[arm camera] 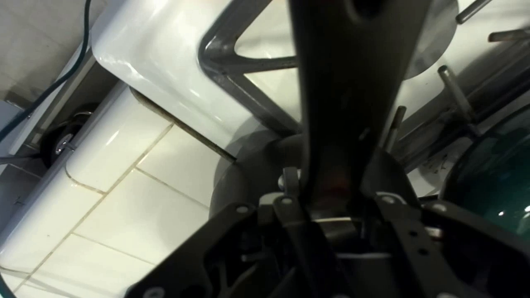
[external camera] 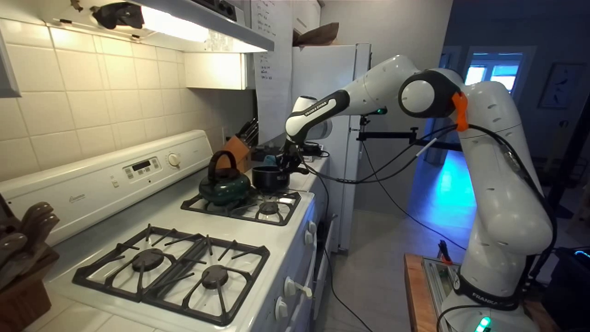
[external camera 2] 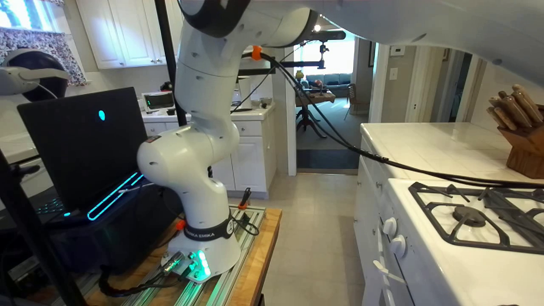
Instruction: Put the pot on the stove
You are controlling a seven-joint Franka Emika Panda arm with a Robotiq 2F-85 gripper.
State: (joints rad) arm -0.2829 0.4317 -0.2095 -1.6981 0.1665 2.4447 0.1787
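The low black pot (external camera: 270, 179) is at the far end of the stove (external camera: 230, 221), beside the kettle, in an exterior view. In the wrist view the pot (arm camera: 248, 174) spans the seam between stove and tiled counter, its handle (arm camera: 348, 103) running toward the grate. My gripper (external camera: 289, 161) is above the pot's handle side. In the wrist view my gripper (arm camera: 337, 194) has its fingers on both sides of the handle near the pot's wall, shut on it. I cannot tell whether the pot's base touches anything. Pot and gripper are out of view in an exterior view showing the stove (external camera 2: 476, 272).
A dark green kettle (external camera: 225, 186) stands on the far grate, close to the pot; it also shows in the wrist view (arm camera: 497, 178). A knife block (external camera: 237, 154) stands behind the pot. The near grate (external camera: 173, 272) bears nothing. A range hood (external camera: 207, 23) hangs above.
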